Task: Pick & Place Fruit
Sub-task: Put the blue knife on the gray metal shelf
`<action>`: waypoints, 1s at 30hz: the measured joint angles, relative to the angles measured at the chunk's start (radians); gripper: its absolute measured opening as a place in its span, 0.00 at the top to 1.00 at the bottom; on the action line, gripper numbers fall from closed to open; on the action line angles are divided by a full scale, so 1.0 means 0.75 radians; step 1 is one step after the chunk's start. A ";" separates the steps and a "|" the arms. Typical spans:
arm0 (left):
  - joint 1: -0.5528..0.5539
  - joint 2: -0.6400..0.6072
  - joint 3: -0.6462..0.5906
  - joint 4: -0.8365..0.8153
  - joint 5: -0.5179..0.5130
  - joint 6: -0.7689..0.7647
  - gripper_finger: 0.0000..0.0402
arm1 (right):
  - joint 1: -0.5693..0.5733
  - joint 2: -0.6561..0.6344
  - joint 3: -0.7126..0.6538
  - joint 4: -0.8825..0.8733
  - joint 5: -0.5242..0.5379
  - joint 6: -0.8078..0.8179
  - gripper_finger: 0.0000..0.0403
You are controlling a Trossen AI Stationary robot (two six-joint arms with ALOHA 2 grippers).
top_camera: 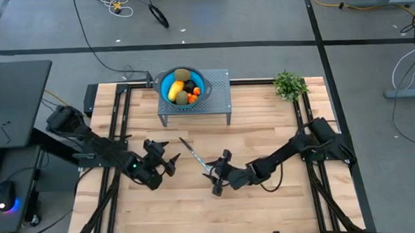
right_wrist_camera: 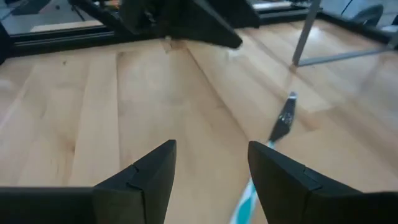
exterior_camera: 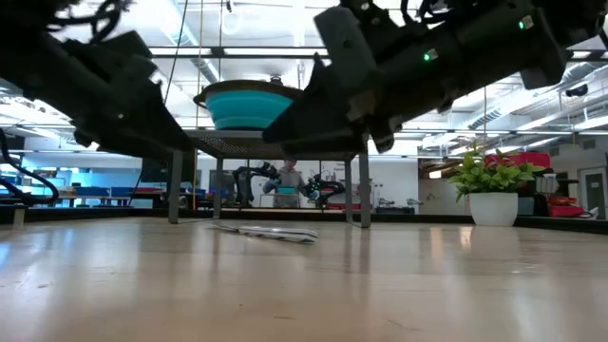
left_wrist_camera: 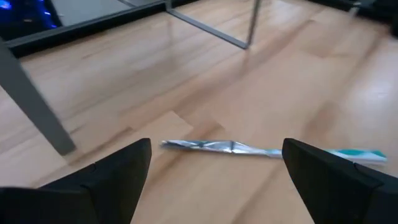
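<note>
1. Fruit (top_camera: 182,87) heaped in a blue bowl (top_camera: 200,78): yellow oblong, olive-brown ovals, one dark ball, tiny orange pieces.
2. Bowl set on a grey perforated stand (top_camera: 219,98) at the far edge of the wooden surface (top_camera: 267,198); bowl (exterior_camera: 249,103) also seen on the stand (exterior_camera: 275,144) in the low view.
3. Knife (top_camera: 194,153) flat on the surface in front of the stand, between the two arms (blade silvery, handle blue-green).
4. Left gripper (top_camera: 168,157) just left of the knife, fingers (left_wrist_camera: 106,180) spread wide, nothing between them; knife (left_wrist_camera: 261,150) across the gap ahead.
5. Right gripper (top_camera: 220,173) just right of the knife's near end, fingers (right_wrist_camera: 146,177) parted, nothing held; knife (right_wrist_camera: 273,149) on the boards beyond them.
6. Potted green plant (top_camera: 289,85) at the far right corner, well apart from the bowl.
</note>
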 joint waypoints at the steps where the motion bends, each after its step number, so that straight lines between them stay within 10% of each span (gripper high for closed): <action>1: -0.025 0.000 0.000 0.001 -0.002 -0.015 0.07 | 0.005 0.018 0.011 0.000 0.001 0.024 0.48; 17: -0.295 0.000 0.000 0.001 -0.070 -0.142 0.07 | 0.007 0.271 0.275 -0.226 0.215 0.178 0.48; 30: -0.397 0.001 0.000 0.001 -0.127 -0.213 0.07 | -0.079 0.339 0.250 -0.165 0.080 0.301 0.55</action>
